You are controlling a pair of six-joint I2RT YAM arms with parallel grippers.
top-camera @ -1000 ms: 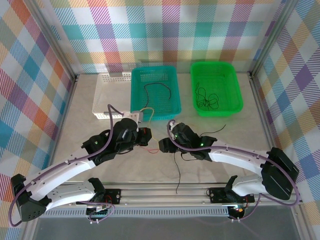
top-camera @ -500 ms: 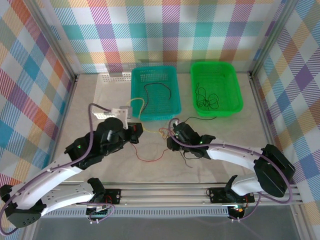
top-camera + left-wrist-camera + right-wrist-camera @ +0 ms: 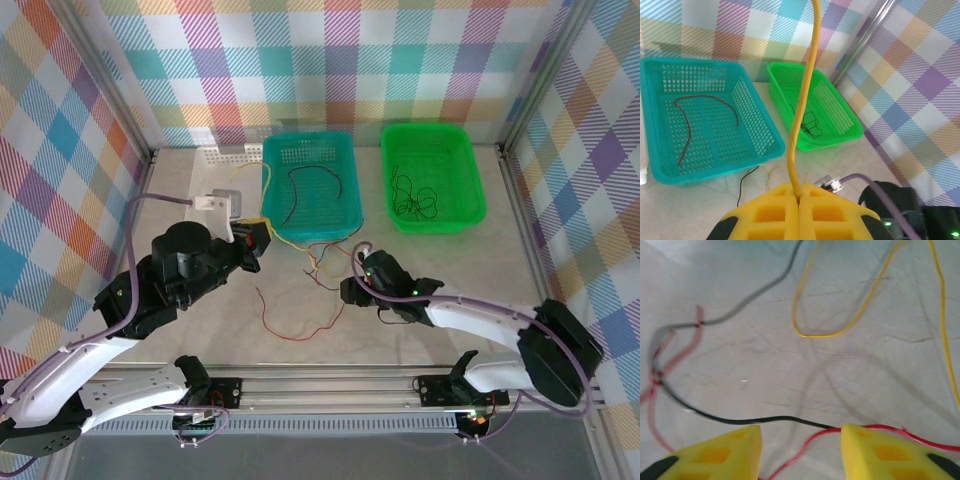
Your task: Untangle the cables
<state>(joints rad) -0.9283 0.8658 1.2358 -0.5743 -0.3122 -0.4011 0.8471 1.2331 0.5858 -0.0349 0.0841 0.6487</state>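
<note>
The cables lie tangled on the table between my arms: a red cable [image 3: 292,325] in a loose loop, a yellow cable [image 3: 318,262] and a black cable [image 3: 740,419]. My left gripper [image 3: 260,236] is shut on the yellow cable [image 3: 807,75], which rises in a slack curve from its closed pads [image 3: 785,205]. My right gripper [image 3: 347,292] hangs low over the tangle. In the right wrist view the right gripper [image 3: 801,439] is open, and the black cable and the red cable [image 3: 807,444] pass between its fingertips without being pinched. A yellow loop [image 3: 840,331] lies beyond them.
A teal basket [image 3: 310,232] holds one dark wire [image 3: 312,178]. A green basket [image 3: 476,205] to its right holds a knot of black wires [image 3: 412,200]. A white basket [image 3: 226,156] stands far left, behind my left arm. Checked walls close the table in.
My left arm has risen and moved slightly left with the yellow cable. The red cable has been dragged out into a wide loop. My right gripper has shifted slightly right.
</note>
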